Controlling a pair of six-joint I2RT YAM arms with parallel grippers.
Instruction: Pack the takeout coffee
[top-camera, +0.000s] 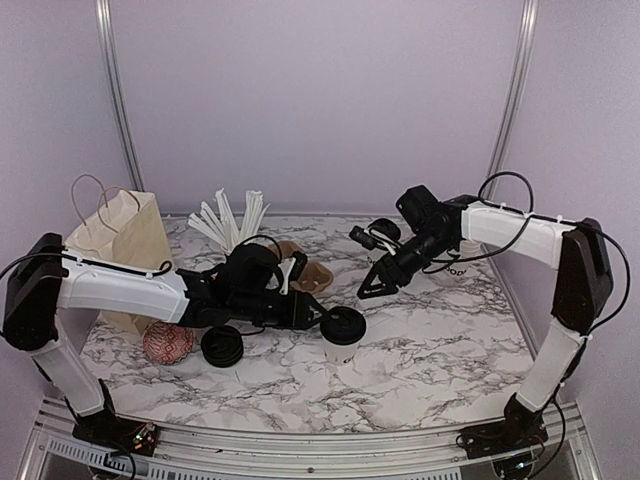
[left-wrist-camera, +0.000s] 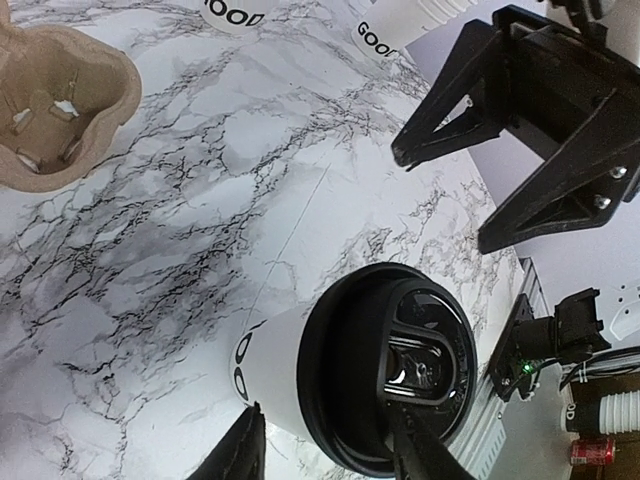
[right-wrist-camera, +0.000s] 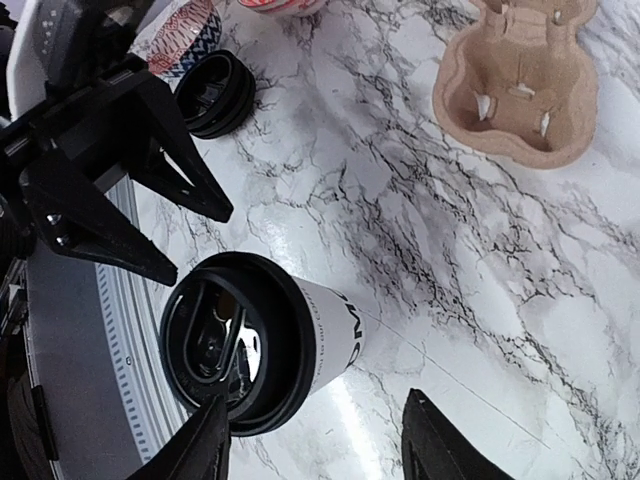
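Left arm (top-camera: 120, 288): stretched low and nearly level from the left side toward the middle of the marbled counter (top-camera: 440, 350). Its wrist points at the lidded cup.

Right arm (top-camera: 515, 232): elbow raised at the right, with the forearm sloping down and inward. Its wrist hangs above and just behind the same cup.

Left fingers (left-wrist-camera: 240, 455): spread and released, with the tips by the cup's lid and close to its rim. They grip nothing. Actual contact cannot be told.

Right fingers (right-wrist-camera: 440, 445): partly open and released, above the counter. One tip is near the lid and they hold nothing.

Takeout coffee cup (top-camera: 342, 337): white with a black lid, standing upright on the counter in front of centre, between the two sets of fingers.

Brown pulp carrier (top-camera: 308, 275): lies behind the cup, apart from it.
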